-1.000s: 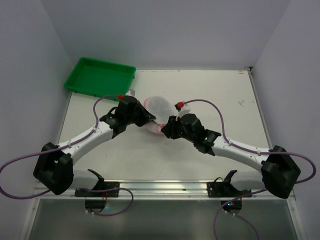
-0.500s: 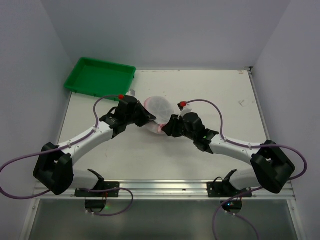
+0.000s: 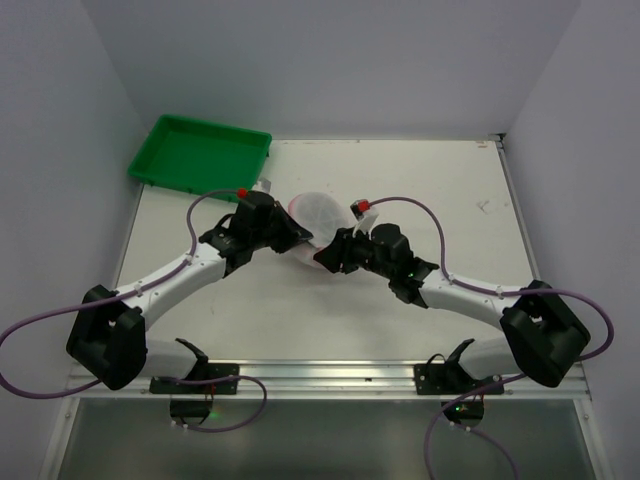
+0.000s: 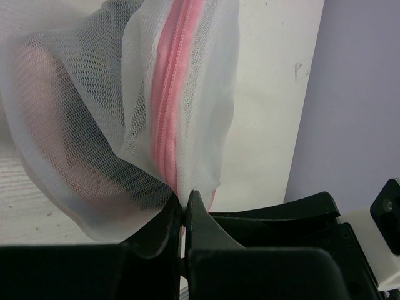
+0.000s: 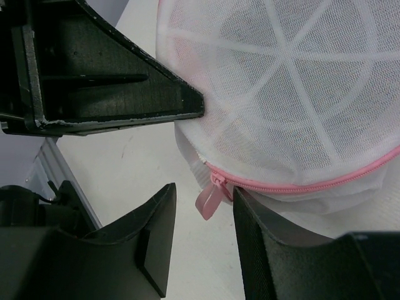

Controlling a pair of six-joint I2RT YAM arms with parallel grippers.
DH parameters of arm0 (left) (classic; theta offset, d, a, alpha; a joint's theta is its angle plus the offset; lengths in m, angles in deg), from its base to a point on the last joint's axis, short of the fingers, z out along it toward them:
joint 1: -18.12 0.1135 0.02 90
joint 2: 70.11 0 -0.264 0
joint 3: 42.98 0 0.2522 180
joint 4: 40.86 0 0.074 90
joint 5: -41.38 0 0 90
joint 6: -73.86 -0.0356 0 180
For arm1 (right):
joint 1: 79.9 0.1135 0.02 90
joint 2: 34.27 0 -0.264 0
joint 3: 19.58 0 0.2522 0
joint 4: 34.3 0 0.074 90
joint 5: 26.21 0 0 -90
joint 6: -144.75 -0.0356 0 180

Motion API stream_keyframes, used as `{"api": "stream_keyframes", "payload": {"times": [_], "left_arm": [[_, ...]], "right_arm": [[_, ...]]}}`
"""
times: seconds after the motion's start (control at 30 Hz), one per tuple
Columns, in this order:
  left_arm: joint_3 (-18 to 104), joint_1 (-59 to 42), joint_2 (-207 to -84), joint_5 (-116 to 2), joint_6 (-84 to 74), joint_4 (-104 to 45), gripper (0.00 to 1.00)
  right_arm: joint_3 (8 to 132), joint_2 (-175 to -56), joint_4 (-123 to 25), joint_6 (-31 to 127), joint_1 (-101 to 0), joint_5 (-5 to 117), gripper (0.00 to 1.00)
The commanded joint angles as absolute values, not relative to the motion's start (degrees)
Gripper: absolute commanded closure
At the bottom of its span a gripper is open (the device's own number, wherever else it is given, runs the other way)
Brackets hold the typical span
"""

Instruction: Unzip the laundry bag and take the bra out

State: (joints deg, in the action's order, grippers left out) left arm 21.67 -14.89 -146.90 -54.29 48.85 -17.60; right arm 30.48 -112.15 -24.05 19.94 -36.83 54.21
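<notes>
Right wrist view: my right tool [image 5: 204,206] stands with its two fingers apart. The pink zipper pull [image 5: 209,195] hangs in the gap between them, and neither finger is clamped on it. Whether the right-hand finger touches the slider, I cannot tell. Just beyond the fingertips lies the laundry bag [image 5: 300,94], a white mesh dome with ribs running out from its centre. Its pink zipper [image 5: 325,181] curves along the side nearest this tool. Up and to the left of the gap, one dark finger of my left tool [image 5: 125,81] reaches in to the bag's edge.

Left wrist view: my left tool's fingers are pressed together on a fold of the bag's mesh, right at the lower end of the zipper. The bag rises above and ahead of the fingertips, partly lifted and creased. A pinkish shape [image 4: 37,106] shows through the mesh on the left; I cannot tell what it is.

Top external view: both tools meet at the near side of the bag, mid-desk [image 3: 420,180]. The left tool is on the bag's left and the right tool on its right. A green tray [image 3: 200,150] sits well beyond the left tool, at the far left corner.
</notes>
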Motion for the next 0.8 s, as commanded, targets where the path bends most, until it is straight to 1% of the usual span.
{"api": "stream_keyframes", "payload": {"times": [0.0,0.13,0.23,0.27,0.33,0.37,0.43,0.47,0.5,0.6,0.77], "left_arm": [[22.1,-14.7,-145.3,-55.9,49.3,-21.0,1.00],[21.9,-14.7,-145.2,-56.2,49.3,-21.0,1.00],[21.8,-14.7,-145.0,-56.2,49.3,-20.9,1.00],[21.8,-14.7,-145.0,-56.1,49.2,-20.9,1.00],[21.8,-14.7,-145.0,-56.1,49.1,-20.9,1.00],[21.8,-14.6,-145.0,-56.1,49.0,-20.8,1.00],[21.7,-14.6,-145.0,-56.1,48.8,-20.8,1.00],[21.7,-14.7,-145.0,-56.0,48.6,-20.7,1.00],[21.6,-14.6,-145.0,-55.9,48.5,-20.4,1.00],[21.5,-14.6,-144.9,-55.4,47.8,-19.9,1.00],[21.0,-14.2,-144.5,-55.4,46.4,-19.2,1.00]], "right_arm": [[30.7,-112.0,-19.8,21.2,-36.9,53.9,0.56],[30.7,-113.1,-19.8,21.1,-37.1,55.7,0.56],[30.7,-113.5,-19.8,21.4,-37.5,56.1,0.63],[30.7,-113.4,-19.8,21.4,-37.7,56.2,0.67],[30.2,-113.1,-19.8,21.6,-37.8,56.5,0.71],[30.1,-112.8,-19.8,21.8,-37.8,56.8,0.77],[29.5,-112.3,-19.8,22.0,-37.8,56.9,0.82],[29.4,-111.9,-19.8,22.1,-37.9,57.1,0.88],[29.0,-111.6,-20.0,22.1,-38.0,57.1,0.92],[28.5,-110.5,-21.3,22.8,-38.1,57.7,1.00],[27.7,-108.3,-23.4,24.6,-39.0,58.9,1.00]]}}
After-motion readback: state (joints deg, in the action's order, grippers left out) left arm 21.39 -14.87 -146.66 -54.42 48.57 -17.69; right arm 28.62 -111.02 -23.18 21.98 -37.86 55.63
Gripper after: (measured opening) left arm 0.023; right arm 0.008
